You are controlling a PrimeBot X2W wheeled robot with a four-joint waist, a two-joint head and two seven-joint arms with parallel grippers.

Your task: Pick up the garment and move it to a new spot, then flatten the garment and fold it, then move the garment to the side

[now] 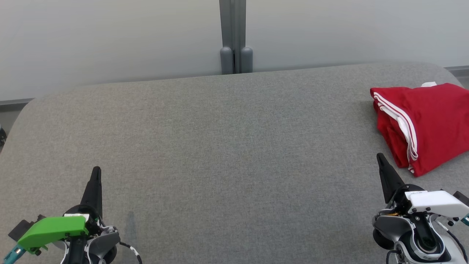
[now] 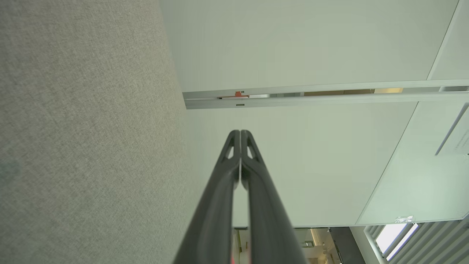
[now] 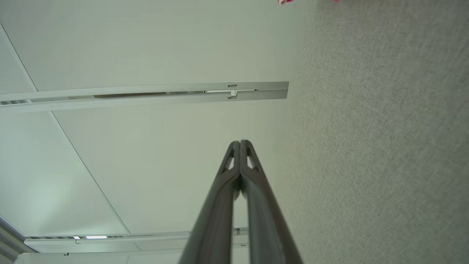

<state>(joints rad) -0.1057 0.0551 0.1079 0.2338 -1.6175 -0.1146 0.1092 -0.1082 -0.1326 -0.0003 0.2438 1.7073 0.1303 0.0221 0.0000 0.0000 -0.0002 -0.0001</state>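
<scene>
Head view: folded garment (image 1: 427,124) on table (image 1: 220,146) near right claw (image 1: 380,157); it and left claw (image 1: 96,170) closed, empty.

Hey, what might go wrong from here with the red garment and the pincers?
1. The folded red garment lies at the table's far right, cut off by the head view; a nudge might push it off the edge.
2. The shut right pincer points close to the garment's near corner; driving forward might snag it and undo the fold.

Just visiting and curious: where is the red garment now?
In the head view, the folded red garment lies far right on the grey table, just beyond the right jaws.
</scene>
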